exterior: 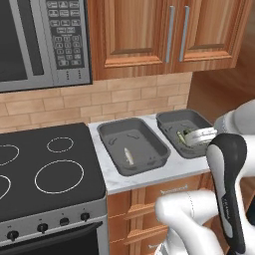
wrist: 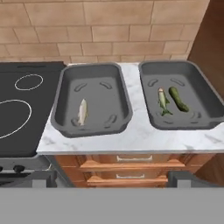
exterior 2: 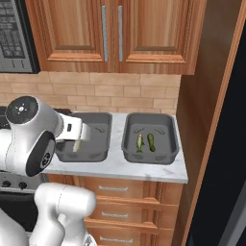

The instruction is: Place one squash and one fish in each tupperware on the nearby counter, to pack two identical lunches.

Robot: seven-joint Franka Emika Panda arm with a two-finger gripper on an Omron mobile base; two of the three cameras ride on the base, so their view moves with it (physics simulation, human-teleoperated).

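Two dark grey tupperware trays stand side by side on the marble counter (wrist: 135, 135). In the left tupperware (wrist: 101, 98) (exterior: 142, 142) (exterior 2: 98, 134) lies one pale silvery fish (wrist: 82, 111) (exterior: 129, 157) (exterior 2: 76, 145). Inside the right tupperware (wrist: 197, 107) (exterior: 177, 119) (exterior 2: 161, 127) a greenish-yellow fish (wrist: 163, 101) (exterior 2: 140, 143) lies beside a dark green squash (wrist: 178, 99) (exterior 2: 151, 142). My gripper (wrist: 113, 178) hangs out in front of the counter's front edge, facing both trays, open and holding nothing. In the left base view my arm covers part of the right tupperware.
A black cooktop (exterior: 45, 169) adjoins the counter on the left, with a microwave (exterior: 40, 40) above it. Wooden cabinets (exterior 2: 110, 33) hang over the brick wall. A tall wooden panel (exterior 2: 202, 96) closes the counter's right end. Drawers (wrist: 118, 168) sit below.
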